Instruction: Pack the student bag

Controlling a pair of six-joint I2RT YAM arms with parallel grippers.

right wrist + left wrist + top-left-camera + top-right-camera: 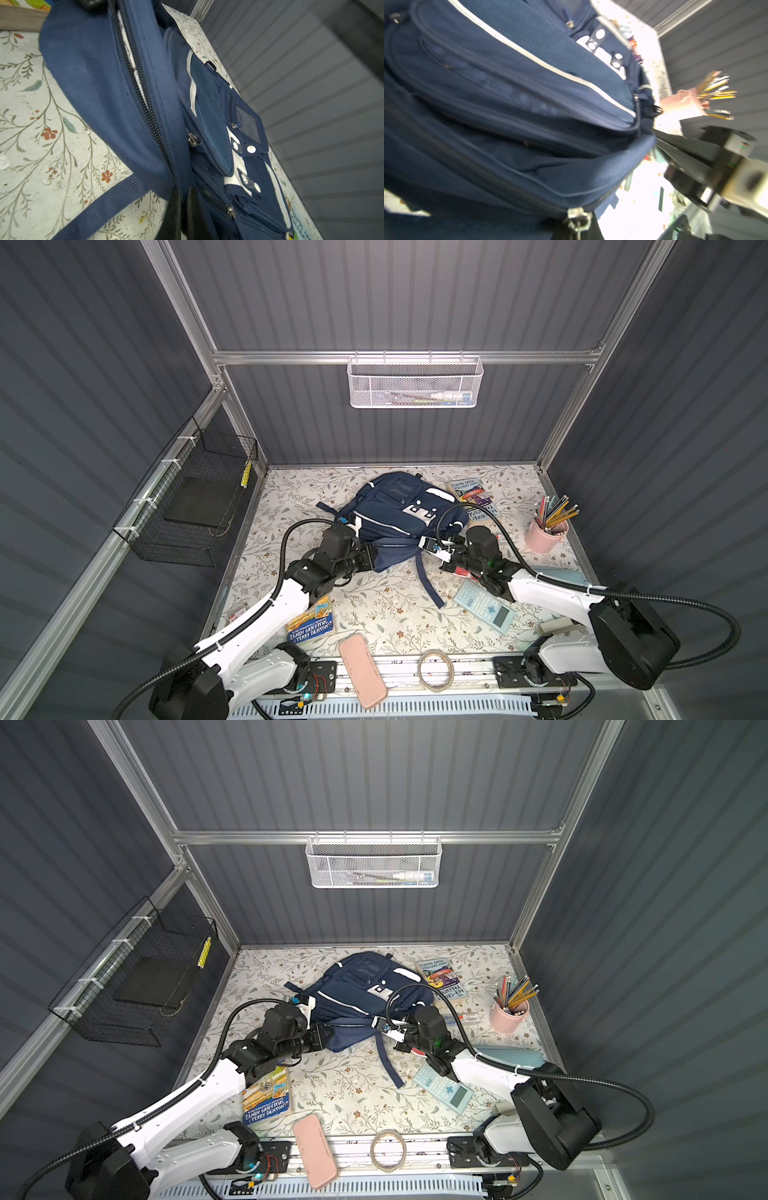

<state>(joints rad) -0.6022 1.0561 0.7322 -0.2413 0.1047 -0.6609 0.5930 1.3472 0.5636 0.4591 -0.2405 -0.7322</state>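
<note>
The left gripper (371,560) is pinched shut on the near-left hem of the student bag (395,510), which lies flat by the middle of the tabletop's (374,601) back edge. The right gripper (184,207) is clamped tight on fabric beside the zip (149,116) (a slit of pale lining (129,52) shows). A book (311,622), pink case (362,672), calculator (484,608) and pencils (559,510) all lie outside, so I'd say packing has barely begun.

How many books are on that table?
2. Orange-and-blue book: front left, partly under the left arm. Purple and pale book: just right of the student bag. Others may be hidden.
</note>
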